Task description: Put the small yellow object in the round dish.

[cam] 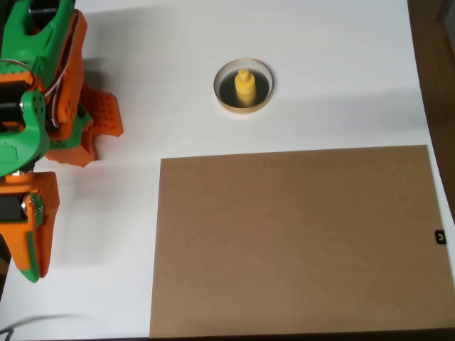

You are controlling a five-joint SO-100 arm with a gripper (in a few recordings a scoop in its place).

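The small yellow object (244,87) stands upright inside the round dish (244,106), on its dark glossy floor, knob up. The dish has a pale cream rim and sits on the white table near the top centre of the overhead view. My green and orange arm is folded at the far left. Its gripper (96,135) is well to the left of the dish and apart from it. Its two orange fingers are shut side by side, and nothing is between them.
A large brown cardboard sheet (295,241) lies flat over the lower right of the white table (142,42). A dark edge runs down the table's right side.
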